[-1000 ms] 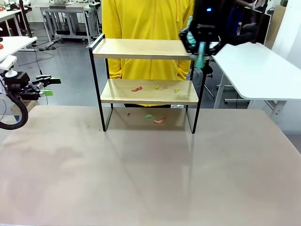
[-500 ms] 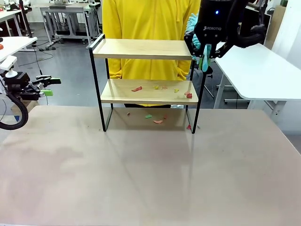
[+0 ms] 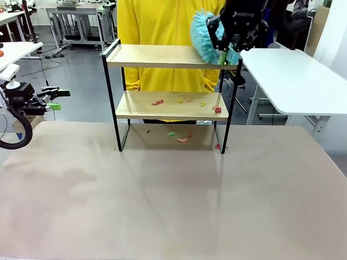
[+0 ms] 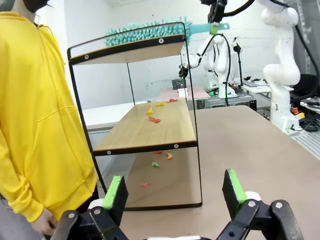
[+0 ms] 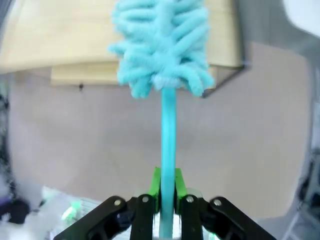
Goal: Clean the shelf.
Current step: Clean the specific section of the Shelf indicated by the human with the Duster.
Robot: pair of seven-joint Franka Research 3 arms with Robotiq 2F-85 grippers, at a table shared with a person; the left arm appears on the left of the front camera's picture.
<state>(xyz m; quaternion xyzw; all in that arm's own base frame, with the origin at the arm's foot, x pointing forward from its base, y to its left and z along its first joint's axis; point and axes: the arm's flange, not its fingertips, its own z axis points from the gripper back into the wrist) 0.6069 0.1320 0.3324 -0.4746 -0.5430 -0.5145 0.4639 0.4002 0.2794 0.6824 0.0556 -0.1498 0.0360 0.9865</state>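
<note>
Fingers of my right gripper (image 5: 167,181) clamp the teal duster (image 3: 205,42) at upper right, fluff atop the shelf (image 3: 162,56); left gripper (image 4: 174,192), far left, gapes wide

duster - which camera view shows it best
Right wrist view: the teal duster runs from its fluffy head down the handle into the shut right gripper. The front view shows the head over the shelf, handle mostly hidden. The left wrist view shows it side-on, far off.

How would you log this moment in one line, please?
right hand: shut on duster | duster: head at shelf top, right end | left hand: open, empty | scraps: lower board, table
</note>
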